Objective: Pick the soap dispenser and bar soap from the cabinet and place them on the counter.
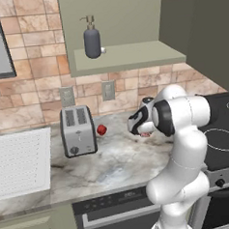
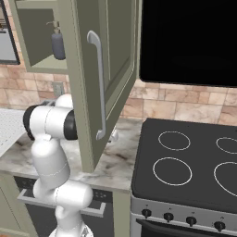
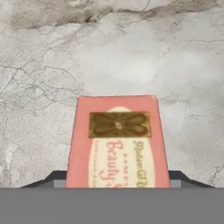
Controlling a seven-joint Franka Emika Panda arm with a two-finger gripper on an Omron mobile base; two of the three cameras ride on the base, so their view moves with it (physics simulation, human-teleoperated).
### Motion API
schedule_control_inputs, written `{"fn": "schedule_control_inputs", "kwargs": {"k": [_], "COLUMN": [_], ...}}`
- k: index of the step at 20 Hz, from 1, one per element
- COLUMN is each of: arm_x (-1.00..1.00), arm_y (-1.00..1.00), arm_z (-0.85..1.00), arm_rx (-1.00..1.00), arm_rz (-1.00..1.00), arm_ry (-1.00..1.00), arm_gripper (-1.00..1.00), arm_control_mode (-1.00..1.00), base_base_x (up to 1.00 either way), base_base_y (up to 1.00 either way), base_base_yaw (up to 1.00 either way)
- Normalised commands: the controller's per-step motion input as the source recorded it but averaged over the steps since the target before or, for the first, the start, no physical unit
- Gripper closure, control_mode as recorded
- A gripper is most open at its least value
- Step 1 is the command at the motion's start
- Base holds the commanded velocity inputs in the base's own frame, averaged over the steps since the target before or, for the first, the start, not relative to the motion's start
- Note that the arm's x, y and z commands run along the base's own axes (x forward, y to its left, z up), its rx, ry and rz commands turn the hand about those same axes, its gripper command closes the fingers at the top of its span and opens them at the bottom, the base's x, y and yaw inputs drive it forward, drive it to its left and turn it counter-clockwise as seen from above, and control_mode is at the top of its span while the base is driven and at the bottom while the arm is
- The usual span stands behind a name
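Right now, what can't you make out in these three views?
- bar soap, hand view: near end cut off by the bottom edge; whether it touches the counter can't be told.
- fingers, hand view: tips barely show beside the soap, so contact is unclear.
- soap dispenser, right base view: small, and the open cabinet door hides the shelf's right part.
- gripper, left base view: fingers hidden behind the wrist.

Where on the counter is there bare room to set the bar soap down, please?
The counter is bare between the toaster and the stovetop, in front of the red ball. Under the bar soap it is bare marble. Only the red ball is just right of the toaster.
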Motion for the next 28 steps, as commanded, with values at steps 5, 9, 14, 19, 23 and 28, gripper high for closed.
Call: {"fn": "schedule_control_inputs", "kwargs": {"k": [5,9,14,19,23,28], "arm_x": [0.03,0.0,0.0,0.01,-0.01,-0.08], "arm_y": [0.0,0.0,0.0,0.01,0.05,0.1], "arm_z": [-0.14,-0.07,-0.07,-0.04,0.05,0.32], "arm_rx": [0.01,0.03,0.03,0.03,-0.01,-0.07], "arm_rz": [0.0,0.0,0.0,0.02,0.03,0.03], "arm_ry": [0.01,0.01,0.01,0.01,0.01,-0.04], "arm_gripper": [-1.0,-1.0,-1.0,-1.0,-1.0,-1.0], "arm_control_mode": [-1.0,-1.0,-1.0,-1.0,-1.0,-1.0], "base_base_x": [0.0,0.0,0.0,0.0,0.0,0.0], "base_base_y": [0.0,0.0,0.0,0.0,0.0,0.0], "base_base_yaw": [0.0,0.0,0.0,0.0,0.0,0.0]}}
